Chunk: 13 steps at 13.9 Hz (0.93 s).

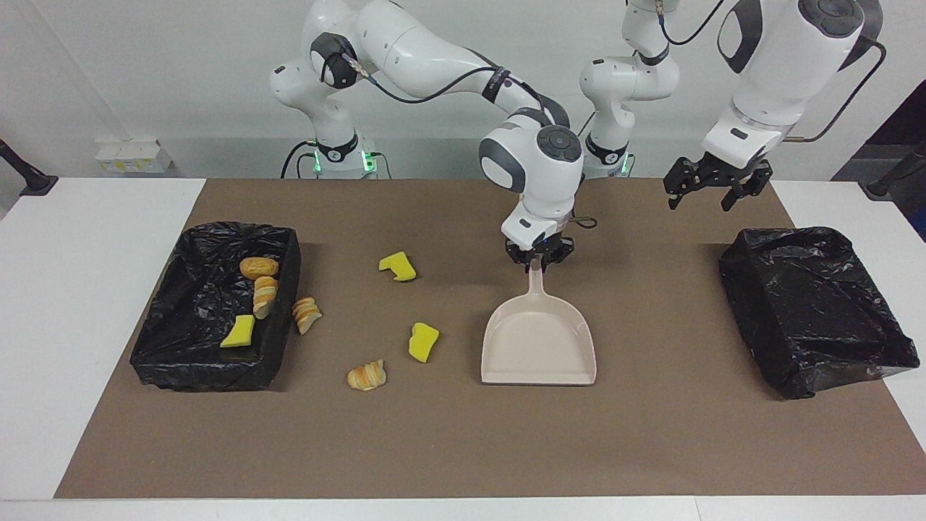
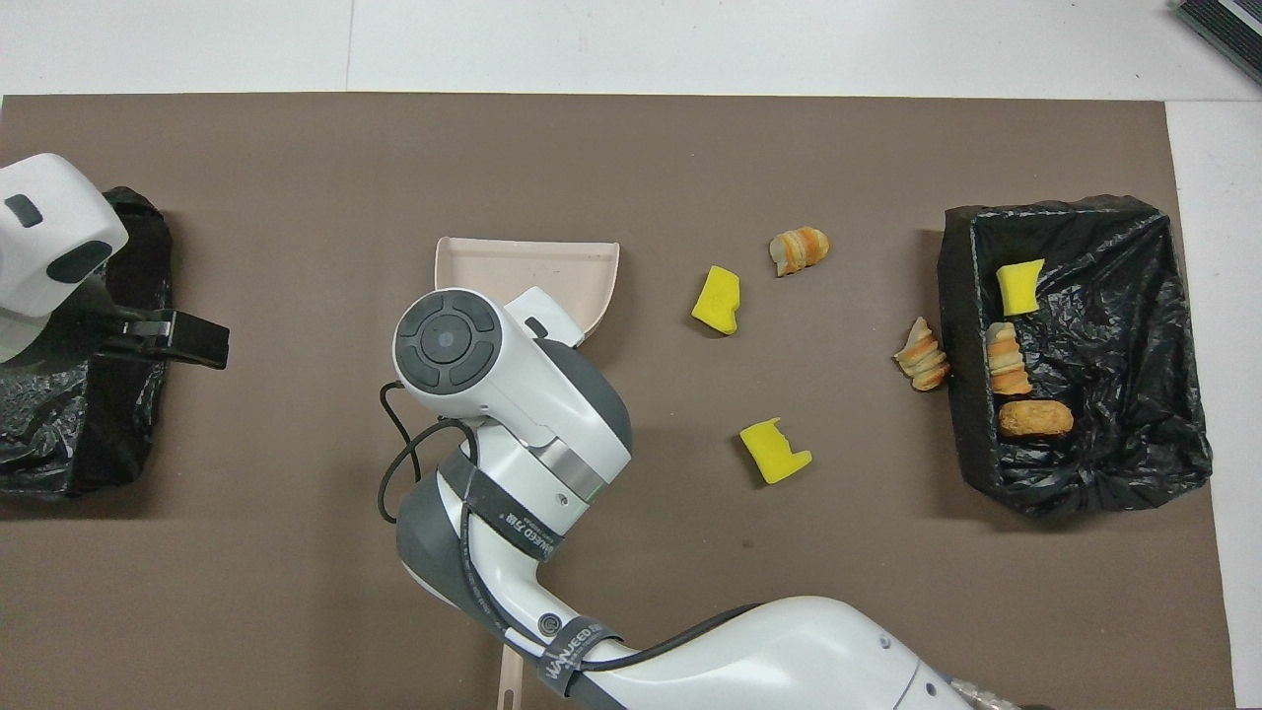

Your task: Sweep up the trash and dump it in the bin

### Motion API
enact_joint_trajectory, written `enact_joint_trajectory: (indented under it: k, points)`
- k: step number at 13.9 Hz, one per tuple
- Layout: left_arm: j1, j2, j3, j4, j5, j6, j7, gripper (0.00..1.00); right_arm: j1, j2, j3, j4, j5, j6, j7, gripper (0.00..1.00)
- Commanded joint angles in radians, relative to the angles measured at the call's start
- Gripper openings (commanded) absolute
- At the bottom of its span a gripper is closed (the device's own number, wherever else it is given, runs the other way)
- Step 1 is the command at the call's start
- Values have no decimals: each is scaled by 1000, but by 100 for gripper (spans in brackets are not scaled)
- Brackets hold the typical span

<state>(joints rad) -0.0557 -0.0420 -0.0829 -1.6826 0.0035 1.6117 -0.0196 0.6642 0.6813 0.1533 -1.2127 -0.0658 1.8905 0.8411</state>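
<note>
The right gripper (image 1: 539, 262) is clamped on the handle of the dustpan (image 1: 539, 347), whose long axis runs away from the robots, open mouth farthest from them. The loose trash lies beside the pan toward the right arm's end: a sponge chunk (image 1: 423, 341) nearest, a bread piece (image 1: 367, 375), another sponge (image 1: 397, 266), and bread (image 1: 307, 314) touching the bin (image 1: 181, 362), which holds three more. The left gripper (image 1: 718, 184), jaws spread and empty, waits over the other bin's (image 1: 817, 311) end.
</note>
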Motion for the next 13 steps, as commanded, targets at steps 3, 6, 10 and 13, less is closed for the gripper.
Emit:
enact_joint_trajectory:
  k: [3, 6, 10, 13]
  points:
    - [2, -21, -1, -39, -29, 42, 9, 100, -8, -23, 5, -53, 20, 16, 18, 0]
    - [2, -7, -1, -39, -34, 59, 10, 100, -12, -25, 5, -53, 21, 7, 15, 26]
    - [-3, 14, -3, -39, -37, 102, 12, 100, -40, -55, 3, -74, 23, -11, 16, 72]
    - [-4, 39, -6, -39, -37, 141, 12, 100, -77, -126, 3, -119, 24, -17, 44, 99]
